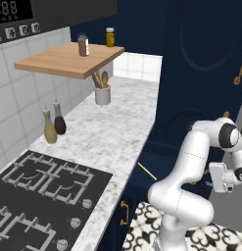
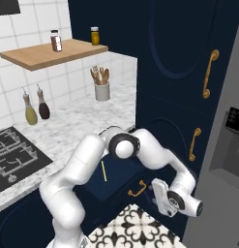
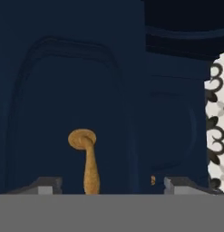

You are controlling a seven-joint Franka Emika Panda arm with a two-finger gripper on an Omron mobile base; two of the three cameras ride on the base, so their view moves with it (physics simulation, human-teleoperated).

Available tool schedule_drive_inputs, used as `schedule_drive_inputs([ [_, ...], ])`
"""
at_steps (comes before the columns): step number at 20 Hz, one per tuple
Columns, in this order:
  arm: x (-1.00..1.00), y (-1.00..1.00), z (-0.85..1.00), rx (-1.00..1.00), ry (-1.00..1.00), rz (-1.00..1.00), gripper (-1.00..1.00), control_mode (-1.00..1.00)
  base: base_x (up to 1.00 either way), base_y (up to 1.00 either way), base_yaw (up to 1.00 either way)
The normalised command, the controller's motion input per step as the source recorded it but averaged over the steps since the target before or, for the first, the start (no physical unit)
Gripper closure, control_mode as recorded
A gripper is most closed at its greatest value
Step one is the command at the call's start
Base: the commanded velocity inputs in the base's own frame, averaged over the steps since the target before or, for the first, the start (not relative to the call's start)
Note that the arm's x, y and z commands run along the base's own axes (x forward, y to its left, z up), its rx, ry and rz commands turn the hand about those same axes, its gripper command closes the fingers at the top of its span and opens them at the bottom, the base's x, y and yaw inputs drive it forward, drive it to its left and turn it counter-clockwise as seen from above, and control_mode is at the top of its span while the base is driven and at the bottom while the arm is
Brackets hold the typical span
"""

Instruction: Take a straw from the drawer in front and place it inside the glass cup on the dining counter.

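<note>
Two finger tips of the gripper (image 3: 111, 183) stand well apart on either side of the brass handle (image 3: 88, 158) of the drawer (image 2: 122, 183), holding nothing. Beyond it, the drawer is pulled out, and the straw (image 2: 104, 171) lies inside on the navy floor, under the arm's elbow. I judge you risk most when you reach in: the straw is very thin and lies flat, so the tips may close over it or push it aside, and the low wrist could knock the drawer front.
</note>
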Motion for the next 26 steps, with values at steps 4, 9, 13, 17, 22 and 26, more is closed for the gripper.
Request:
schedule_drive_inputs([
  [4, -0.23, -0.14, 0.93, -0.25, 0.08, 0.0, -1.0, -1.0, 0.0, 0.0, 0.0],
  [9, -0.01, 0.31, 1.0, -0.21, 0.05, 0.0, -1.0, -1.0, 0.0, 0.0, 0.0],
  [13, 0.17, 0.81, 0.97, -0.22, 0.1, 0.07, -1.0, -1.0, 0.0, 0.0, 0.0],
  [17, 0.49, 0.97, 0.67, -0.16, 0.17, 0.1, -1.0, -1.0, 0.0, 0.0, 0.0],
  [22, 0.82, 0.66, 0.24, -0.05, 0.26, 0.08, -1.0, -1.0, 0.0, 0.0, 0.0],
  [26, 0.93, 0.35, -0.22, -0.02, 0.34, 0.04, -1.0, -1.0, 0.0, 0.0, 0.0],
])
